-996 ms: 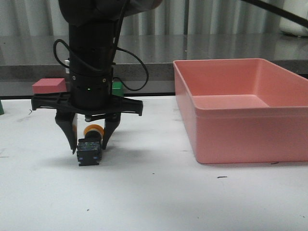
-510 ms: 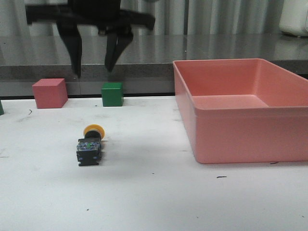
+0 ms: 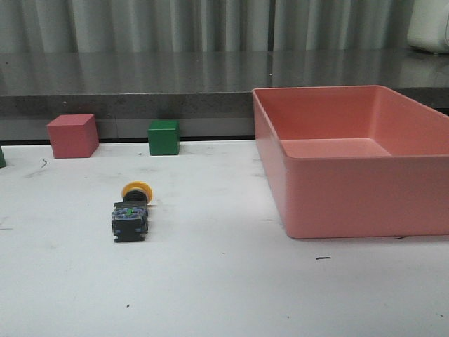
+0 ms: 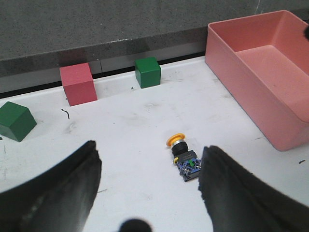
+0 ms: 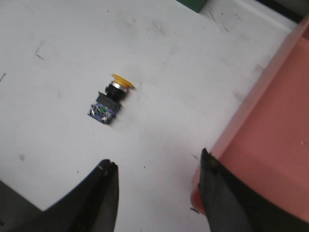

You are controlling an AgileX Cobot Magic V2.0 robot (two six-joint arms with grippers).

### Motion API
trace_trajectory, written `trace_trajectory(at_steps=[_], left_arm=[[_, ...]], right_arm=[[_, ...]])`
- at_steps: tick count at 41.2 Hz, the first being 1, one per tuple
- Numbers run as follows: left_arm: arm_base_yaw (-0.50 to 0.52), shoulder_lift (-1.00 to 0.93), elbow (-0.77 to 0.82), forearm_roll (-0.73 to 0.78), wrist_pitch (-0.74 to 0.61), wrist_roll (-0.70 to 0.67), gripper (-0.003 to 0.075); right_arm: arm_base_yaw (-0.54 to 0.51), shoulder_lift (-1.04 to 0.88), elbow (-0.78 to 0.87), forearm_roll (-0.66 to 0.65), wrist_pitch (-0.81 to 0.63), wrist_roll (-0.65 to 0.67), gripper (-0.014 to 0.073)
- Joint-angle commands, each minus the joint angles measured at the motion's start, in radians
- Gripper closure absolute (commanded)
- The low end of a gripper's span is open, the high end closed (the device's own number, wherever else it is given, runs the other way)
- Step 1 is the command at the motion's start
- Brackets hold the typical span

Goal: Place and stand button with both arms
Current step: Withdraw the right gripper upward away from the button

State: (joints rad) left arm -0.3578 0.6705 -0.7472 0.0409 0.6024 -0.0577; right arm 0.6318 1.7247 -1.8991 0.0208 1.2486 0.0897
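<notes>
The white tabletop (image 3: 224, 295) carries a large pink plastic bin (image 3: 365, 168) on the right. Both grippers, left (image 4: 147, 191) and right (image 5: 157, 193), hover spread apart and empty. The small yellow-capped push-button on a black base (image 3: 131, 213) lies on its side, clear of both. It is placed, seemingly; standing it upright calls for a fresh grasp.

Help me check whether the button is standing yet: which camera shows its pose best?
The front view: the button is seen nearly end-on from above the table, lying with its yellow cap toward the back and its base toward the camera. The left wrist view and right wrist view show it larger, from above, also lying down.
</notes>
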Motion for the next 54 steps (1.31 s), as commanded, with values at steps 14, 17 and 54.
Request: trace_trajectory(at_steps=[14,17,54], left_arm=[[-0.01,0.004,-0.039,-0.006,-0.078,-0.001,0.0279],[-0.01,0.004,-0.039,-0.006,-0.078,-0.001,0.0279],[-0.01,0.004,-0.039,-0.006,-0.078,-0.001,0.0279]], right_arm=[[-0.072,-0.52,0.531,-0.027,-0.281,-0.045,0.0191],[-0.072,-0.604,0.608,-0.039,-0.298,-0.045,0.0191],[-0.072,-1.315,1.06,-0.05,-0.308,-0.083,0.0191]])
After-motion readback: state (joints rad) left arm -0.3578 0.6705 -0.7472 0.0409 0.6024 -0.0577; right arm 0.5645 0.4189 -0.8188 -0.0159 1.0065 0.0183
